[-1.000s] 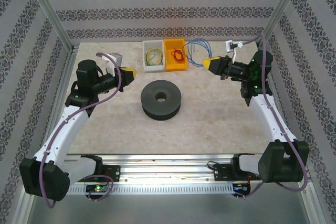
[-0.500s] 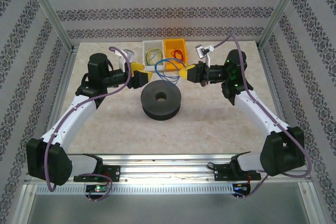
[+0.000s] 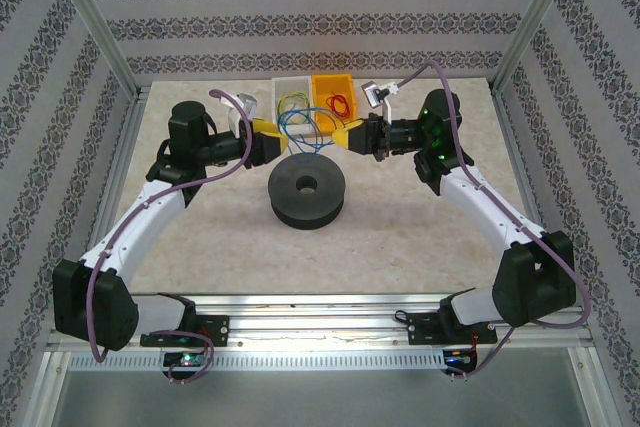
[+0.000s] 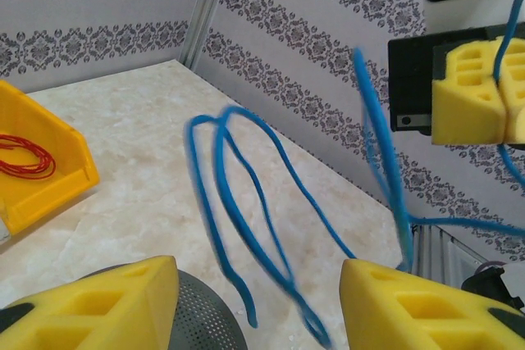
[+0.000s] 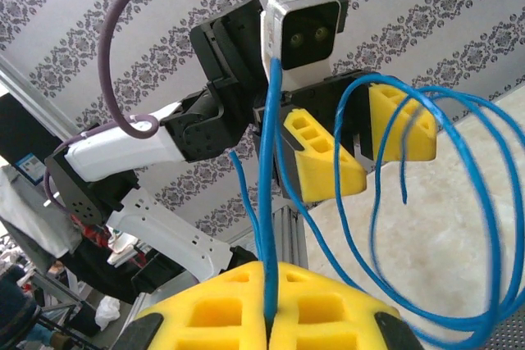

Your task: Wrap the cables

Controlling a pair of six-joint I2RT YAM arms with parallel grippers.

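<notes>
Marble tabletop, right end effector pinching cable

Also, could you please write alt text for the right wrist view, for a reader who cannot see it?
The right gripper, shut, pinches a thin blue cable at the bottom of the picture. The cable loops away to the right, in front of the open left gripper, which faces the camera.
</notes>
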